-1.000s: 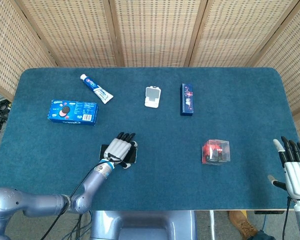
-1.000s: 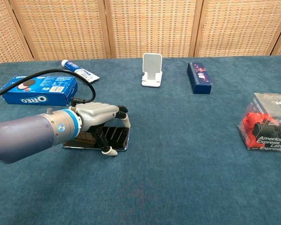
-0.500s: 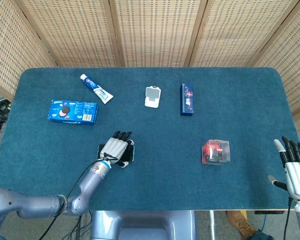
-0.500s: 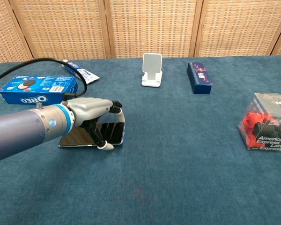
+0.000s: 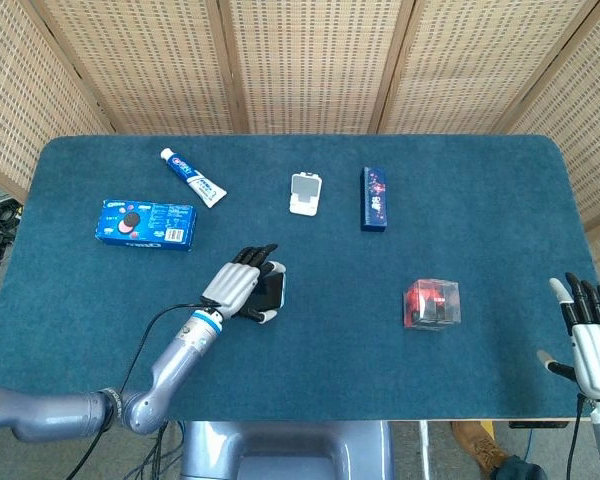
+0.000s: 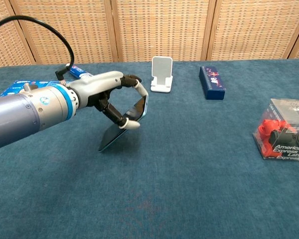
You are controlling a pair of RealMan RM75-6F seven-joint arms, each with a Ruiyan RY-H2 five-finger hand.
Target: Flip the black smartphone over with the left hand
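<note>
Presently the black-screened smartphone point(image 6: 123, 124) is being tilted steeply on the blue table point(image 6: 199, 174), its lower corner resting on the cloth and its upper end being pinched between the thumb and fingertips of the left hand point(image 6: 112, 97). The grip is looking light — a slip is judged likely if the pinch is loosened before the phone is carried past upright, and it would then be dropped back on the same face. Room is being left on all sides of the phone: the white phone stand point(image 6: 162, 74) is standing well beyond it, the Oreo box point(image 5: 146, 223) off to its far left, the clear boxed toy point(image 6: 285, 130) well to its right. The right hand point(image 5: 586, 335), open and empty, is being held far right of the phone, past the table edge.
</note>
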